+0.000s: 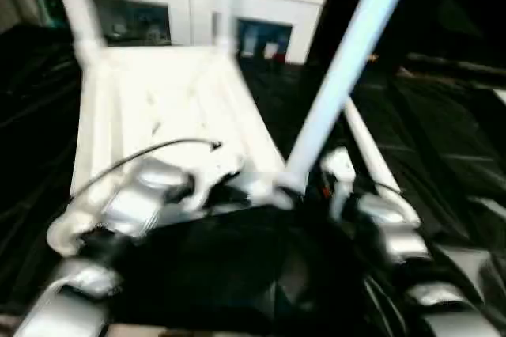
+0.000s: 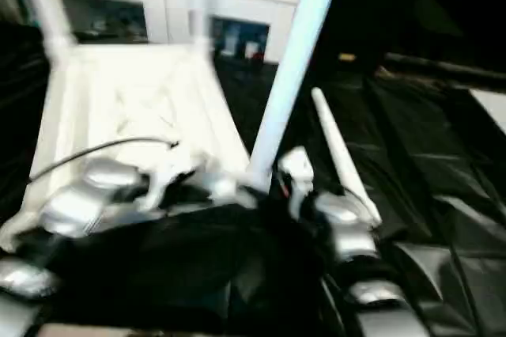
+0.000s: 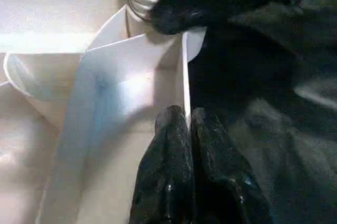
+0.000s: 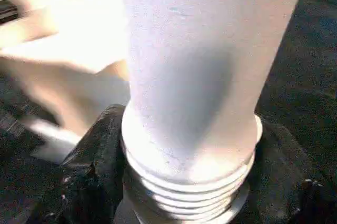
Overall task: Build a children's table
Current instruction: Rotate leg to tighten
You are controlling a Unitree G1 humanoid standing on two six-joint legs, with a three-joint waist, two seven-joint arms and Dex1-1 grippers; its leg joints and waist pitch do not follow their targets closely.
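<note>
The children's table top (image 1: pixel 158 107) lies underside up on the black cover. Two white legs (image 1: pixel 75 5) (image 1: pixel 228 5) stand in its far corners. A third leg (image 1: pixel 348 60) leans over the near right corner. My right gripper (image 4: pixel 189 192) is closed around that leg's ribbed lower end, with a black finger (image 4: pixel 89 182) on either side. In the left wrist view my left gripper (image 3: pixel 190 124) is shut, its tips pinching the top's thin rim wall (image 3: pixel 185 77) beside the corner socket. Another leg (image 2: pixel 340 155) lies loose on the cover to the right.
A white cabinet with glass doors (image 1: pixel 198 5) stands behind the work table. The black cover (image 1: pixel 443 139) is wrinkled and stretches out to the right. A thin cable (image 1: pixel 142 155) arcs over my left forearm.
</note>
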